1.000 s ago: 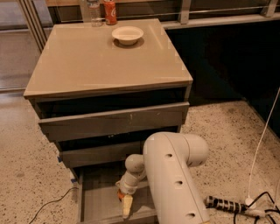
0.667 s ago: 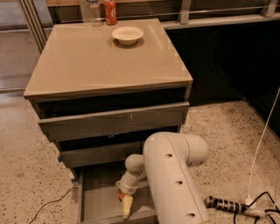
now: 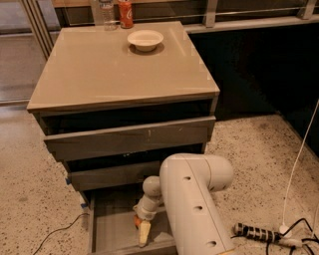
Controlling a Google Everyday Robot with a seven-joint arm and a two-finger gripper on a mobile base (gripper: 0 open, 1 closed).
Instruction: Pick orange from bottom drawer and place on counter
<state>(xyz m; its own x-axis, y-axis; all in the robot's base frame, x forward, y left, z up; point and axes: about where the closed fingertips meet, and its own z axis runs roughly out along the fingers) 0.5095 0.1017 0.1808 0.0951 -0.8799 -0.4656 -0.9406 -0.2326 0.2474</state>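
Observation:
The bottom drawer (image 3: 107, 224) is pulled open below the two grey drawers. My white arm reaches down into it, and my gripper (image 3: 142, 230) sits low over the drawer floor near the middle. A small sliver of the orange (image 3: 136, 221) shows at the gripper's left edge, close against it; most of the fruit is hidden. The beige counter (image 3: 104, 69) tops the cabinet above.
A white bowl (image 3: 145, 39), a red soda can (image 3: 125, 13) and a clear bottle (image 3: 104, 8) stand at the counter's back. A power strip (image 3: 256, 232) and cables lie on the terrazzo floor to the right. A thin cable runs at the left.

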